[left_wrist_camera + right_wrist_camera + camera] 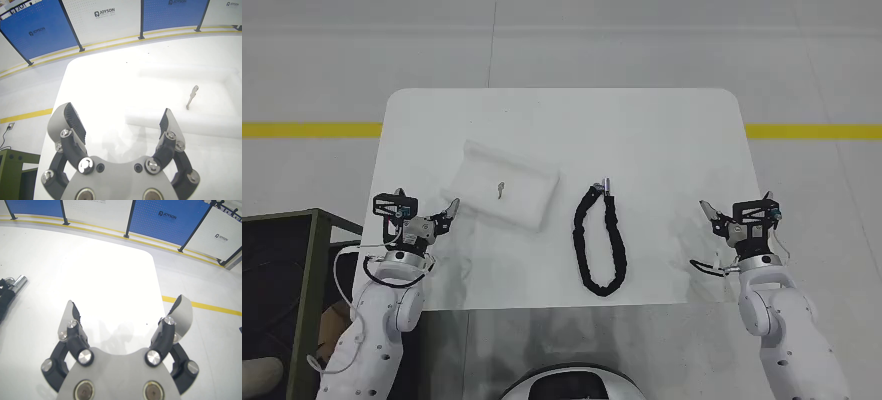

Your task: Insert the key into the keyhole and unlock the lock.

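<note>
A small silver key (501,189) stands upright in a white foam pad (527,200) left of the table's middle; the left wrist view shows the key (192,97) too. A black chain lock (600,240) lies in a loop at the centre, its metal cylinder end (605,185) toward the far side; that cylinder end (20,281) also appears in the right wrist view. My left gripper (426,211) (121,111) is open at the table's near left edge, short of the pad. My right gripper (704,236) (125,306) is open at the near right, well apart from the lock.
The white table (672,140) has rounded corners and bare room at the far side and right. A dark green cart (282,270) stands beside the left arm, off the table. Yellow floor tape (302,129) runs behind the table.
</note>
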`<state>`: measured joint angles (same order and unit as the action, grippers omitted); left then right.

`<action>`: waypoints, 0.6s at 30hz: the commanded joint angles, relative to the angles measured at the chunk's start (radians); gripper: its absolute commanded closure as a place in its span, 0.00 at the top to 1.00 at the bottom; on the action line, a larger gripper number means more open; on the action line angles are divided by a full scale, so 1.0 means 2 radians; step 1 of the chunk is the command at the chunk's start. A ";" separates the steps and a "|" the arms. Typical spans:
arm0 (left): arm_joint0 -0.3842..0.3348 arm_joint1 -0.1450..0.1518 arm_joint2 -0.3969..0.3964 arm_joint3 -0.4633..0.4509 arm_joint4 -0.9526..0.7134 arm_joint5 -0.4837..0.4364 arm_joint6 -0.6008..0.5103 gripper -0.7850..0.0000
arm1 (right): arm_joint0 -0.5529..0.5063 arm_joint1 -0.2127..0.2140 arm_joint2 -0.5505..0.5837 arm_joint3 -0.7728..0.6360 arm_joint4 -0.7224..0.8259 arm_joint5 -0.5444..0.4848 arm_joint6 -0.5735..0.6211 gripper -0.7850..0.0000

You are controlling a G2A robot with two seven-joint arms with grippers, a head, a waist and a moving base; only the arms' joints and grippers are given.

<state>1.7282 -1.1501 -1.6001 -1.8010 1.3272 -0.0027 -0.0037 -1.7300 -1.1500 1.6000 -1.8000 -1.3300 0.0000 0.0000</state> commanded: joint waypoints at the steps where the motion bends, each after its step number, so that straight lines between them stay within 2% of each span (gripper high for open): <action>1: -0.010 -0.001 -0.001 -0.006 -0.017 -0.007 -0.018 1.00 | 0.000 0.000 0.000 0.000 0.000 0.000 0.000 1.00; 3: -0.033 -0.001 -0.007 -0.019 -0.064 -0.022 -0.064 1.00 | 0.000 0.000 0.000 0.000 0.000 0.000 0.000 1.00; 5: -0.072 0.000 -0.020 -0.028 -0.104 -0.032 -0.118 1.00 | 0.000 0.000 0.000 0.000 0.000 0.000 0.000 1.00; 8: -0.160 0.002 -0.017 -0.019 -0.167 -0.037 -0.243 1.00 | 0.000 0.000 0.000 0.000 0.000 0.000 0.000 1.00; 11: -0.272 0.003 0.008 0.027 -0.228 -0.042 -0.395 1.00 | 0.000 0.000 0.000 0.000 0.000 0.000 0.000 1.00; 13: -0.341 0.002 0.046 0.075 -0.252 -0.045 -0.487 1.00 | 0.000 0.000 0.000 0.000 0.000 0.000 0.000 1.00; 16: -0.417 -0.004 0.094 0.142 -0.316 -0.053 -0.578 1.00 | 0.000 0.000 0.000 0.000 0.000 0.000 0.000 1.00; 18: -0.442 -0.007 0.111 0.169 -0.336 -0.054 -0.588 1.00 | 0.000 0.000 0.000 0.000 0.000 0.000 0.000 1.00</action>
<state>0.8750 -1.1624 -1.3984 -1.4955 0.6744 -0.1111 -1.1748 -1.7300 -1.1500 1.6000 -1.8000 -1.3300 0.0000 0.0000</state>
